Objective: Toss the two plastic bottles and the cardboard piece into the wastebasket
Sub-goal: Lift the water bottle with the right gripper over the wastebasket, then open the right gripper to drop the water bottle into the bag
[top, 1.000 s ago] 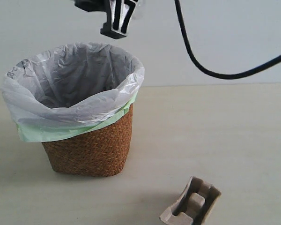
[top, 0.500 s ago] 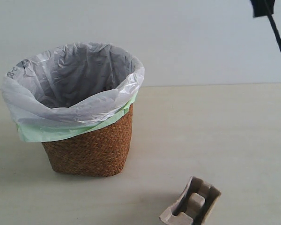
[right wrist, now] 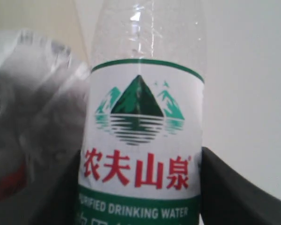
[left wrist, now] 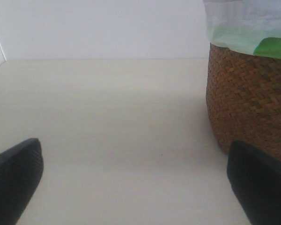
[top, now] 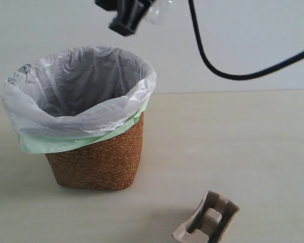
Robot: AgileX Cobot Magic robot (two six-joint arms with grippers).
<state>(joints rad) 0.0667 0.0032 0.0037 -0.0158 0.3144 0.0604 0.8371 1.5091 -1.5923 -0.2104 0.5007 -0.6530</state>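
My right gripper (top: 127, 19) hangs above the far rim of the wastebasket (top: 99, 162), a brown wicker basket lined with a white bag over a green one. It is shut on a clear plastic bottle (top: 159, 11) with a green-white label (right wrist: 143, 117), and the black fingers (right wrist: 234, 187) press both sides of the label. The bag (right wrist: 37, 93) lies below beside the bottle, with a red blur inside it. The beige cardboard piece (top: 206, 220) lies on the table at the front right. My left gripper (left wrist: 136, 187) is open and empty, low beside the wastebasket (left wrist: 248, 103). The other bottle is hidden.
A black cable (top: 218, 71) loops down from the right arm across the pale wall. The table (top: 233, 142) is light beige, and the wall stands close behind the basket.
Half a second ago the right gripper was out of the exterior view, only the arm's end at the top right. It is back above the basket, with the bottle's clear end showing.
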